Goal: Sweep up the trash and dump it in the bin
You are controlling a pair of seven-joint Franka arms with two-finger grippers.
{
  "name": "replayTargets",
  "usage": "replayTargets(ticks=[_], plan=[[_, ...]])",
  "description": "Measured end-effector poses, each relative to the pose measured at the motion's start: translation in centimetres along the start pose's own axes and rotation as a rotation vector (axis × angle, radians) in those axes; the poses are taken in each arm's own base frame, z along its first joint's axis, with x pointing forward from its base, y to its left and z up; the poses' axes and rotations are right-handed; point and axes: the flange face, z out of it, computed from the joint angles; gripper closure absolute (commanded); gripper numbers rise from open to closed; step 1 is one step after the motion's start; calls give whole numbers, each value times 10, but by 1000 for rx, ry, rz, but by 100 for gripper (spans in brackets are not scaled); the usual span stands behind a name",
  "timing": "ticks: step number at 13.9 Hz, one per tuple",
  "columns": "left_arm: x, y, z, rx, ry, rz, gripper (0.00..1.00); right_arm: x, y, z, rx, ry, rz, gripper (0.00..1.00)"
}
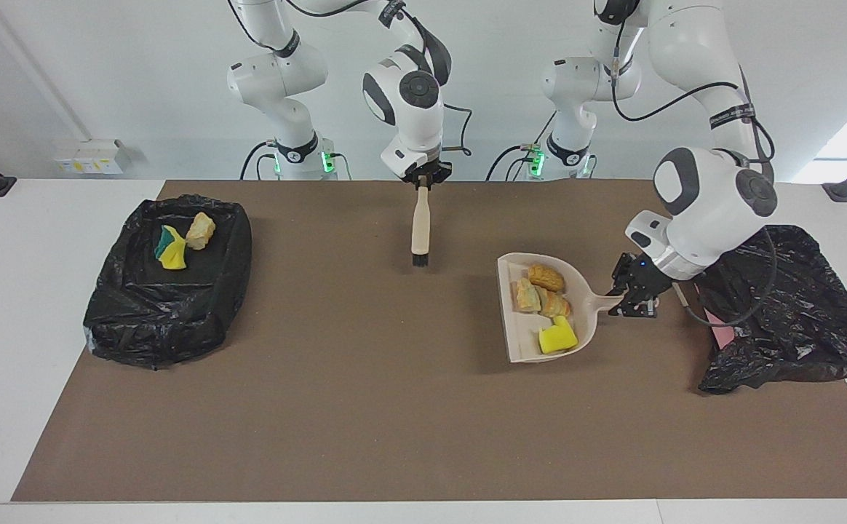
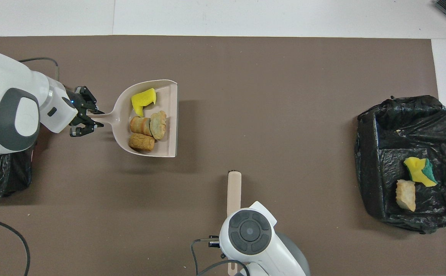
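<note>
The beige dustpan (image 1: 517, 336) (image 2: 167, 99) hangs just over the mat, with my left gripper (image 1: 623, 295) (image 2: 92, 119) shut on its handle. The trash lies in the pan: a yellow sponge bit (image 1: 557, 338) (image 2: 143, 100) and three bread-like lumps (image 1: 546, 277) (image 2: 141, 141). Toward the left arm's end of the table, beside that gripper, is a bin wrapped in a crumpled black bag (image 1: 780, 306) (image 2: 0, 172). My right gripper (image 1: 421, 180) is shut on the top of the beige brush (image 1: 420, 222) (image 2: 233, 188), which hangs bristles down over the mat. In the overhead view that arm's wrist hides the right gripper.
At the right arm's end sits another black-lined bin (image 1: 169, 306) (image 2: 368, 153), holding a yellow and green sponge (image 1: 169, 247) (image 2: 420, 170) and a bread lump (image 1: 200, 231) (image 2: 405, 194). A brown mat (image 1: 365, 407) covers the table between the two bins.
</note>
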Motion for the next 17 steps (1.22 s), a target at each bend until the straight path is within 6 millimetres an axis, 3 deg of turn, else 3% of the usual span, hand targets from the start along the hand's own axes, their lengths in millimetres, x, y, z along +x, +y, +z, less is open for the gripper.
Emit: replayTargets(ticks=[3, 4, 5, 6, 9, 12, 14, 17], plan=[[-30, -5, -46, 9, -85, 50, 100, -9, 6, 32, -4, 22, -9, 100], [-40, -5, -62, 4, -114, 57, 100, -11, 5, 32, -3, 27, -14, 88], [-54, -3, -76, -7, -139, 55, 100, -12, 5, 32, -4, 27, -17, 37], [-71, 0, -87, -14, -151, 49, 100, -14, 4, 33, -5, 27, -20, 0], [-143, 15, -110, -12, -159, 61, 100, -13, 1, 34, 0, 32, -30, 0], [-214, 37, -127, -2, -160, 65, 100, -4, -6, 18, 19, 66, -50, 0], [-253, 55, -139, 5, -174, 37, 100, 9, -8, -2, 48, 97, -38, 0], [-288, 72, -150, -1, -217, 18, 100, 48, 8, -48, 86, 181, 7, 0]])
